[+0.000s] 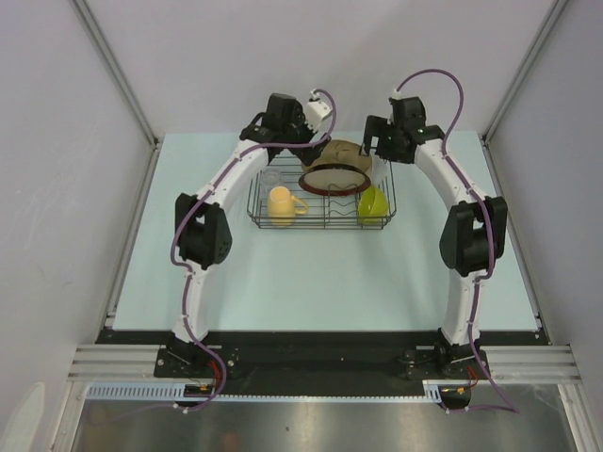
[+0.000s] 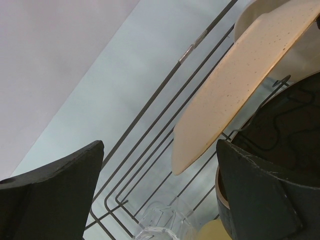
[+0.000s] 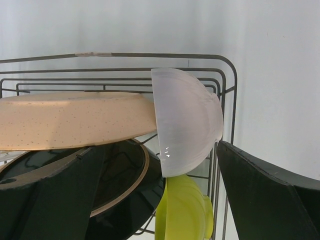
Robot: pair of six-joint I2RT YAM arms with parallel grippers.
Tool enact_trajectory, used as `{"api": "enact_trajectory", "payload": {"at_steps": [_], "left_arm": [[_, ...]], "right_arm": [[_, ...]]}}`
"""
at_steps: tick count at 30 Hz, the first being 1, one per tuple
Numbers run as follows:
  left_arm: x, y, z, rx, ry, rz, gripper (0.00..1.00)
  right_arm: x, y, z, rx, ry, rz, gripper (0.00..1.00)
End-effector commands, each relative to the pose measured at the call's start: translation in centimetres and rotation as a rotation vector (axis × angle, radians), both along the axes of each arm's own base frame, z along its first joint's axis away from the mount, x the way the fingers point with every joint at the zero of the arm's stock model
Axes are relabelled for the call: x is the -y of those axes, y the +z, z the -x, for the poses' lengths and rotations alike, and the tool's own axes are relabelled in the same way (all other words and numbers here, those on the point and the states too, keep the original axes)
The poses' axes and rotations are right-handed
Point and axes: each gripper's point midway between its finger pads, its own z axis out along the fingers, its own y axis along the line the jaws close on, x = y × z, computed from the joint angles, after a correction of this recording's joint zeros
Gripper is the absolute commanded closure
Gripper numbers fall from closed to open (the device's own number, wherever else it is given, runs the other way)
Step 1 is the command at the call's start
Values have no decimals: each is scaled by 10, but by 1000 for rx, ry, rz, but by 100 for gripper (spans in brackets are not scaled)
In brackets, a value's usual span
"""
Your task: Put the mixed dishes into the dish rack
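The black wire dish rack [image 1: 322, 226] stands mid-table. In it are a yellow-orange mug [image 1: 281, 204], a clear glass [image 1: 270, 177], a lime-green bowl [image 1: 373, 203], a dark-rimmed plate [image 1: 335, 177] and a tan plate [image 1: 345, 151] behind it. My left gripper [image 1: 313, 147] is open and empty over the rack's back left, above the glass [image 2: 162, 222] and beside the tan plate [image 2: 235, 85]. My right gripper [image 1: 378, 153] is open over the back right. Its wrist view shows a white bowl [image 3: 187, 125] standing on edge above the green bowl [image 3: 182, 212], apart from both fingers.
Grey walls close the table on the left, back and right. The rack's back wires [image 3: 150, 55] stand near the rear wall. Bare pale-blue table [image 1: 320, 273] lies in front of the rack and to both sides.
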Motion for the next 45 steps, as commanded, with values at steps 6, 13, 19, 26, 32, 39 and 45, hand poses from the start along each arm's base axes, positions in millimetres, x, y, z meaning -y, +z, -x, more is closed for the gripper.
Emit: {"api": "enact_trajectory", "payload": {"at_steps": [6,13,19,26,32,39,45], "left_arm": [[-16,104,21,195,14,87,0],[-36,150,52,276,2,101,0],[-51,122,80,208,-9,81,0],[-69,13,132,-9,-15,16,0],[-80,2,144,-68,8,56,0],[-86,22,149,-73,24,100,0],[-93,39,150,-71,44,141,0]], "right_arm": [[5,19,-29,78,-22,0,0],[4,25,-39,95,-26,-2,0],[-2,32,-43,112,-21,2,0],[0,37,-38,123,-21,29,0],[-1,42,-34,131,-14,30,0],[-2,44,-17,118,5,50,0],[3,53,2,123,4,52,0]]}}
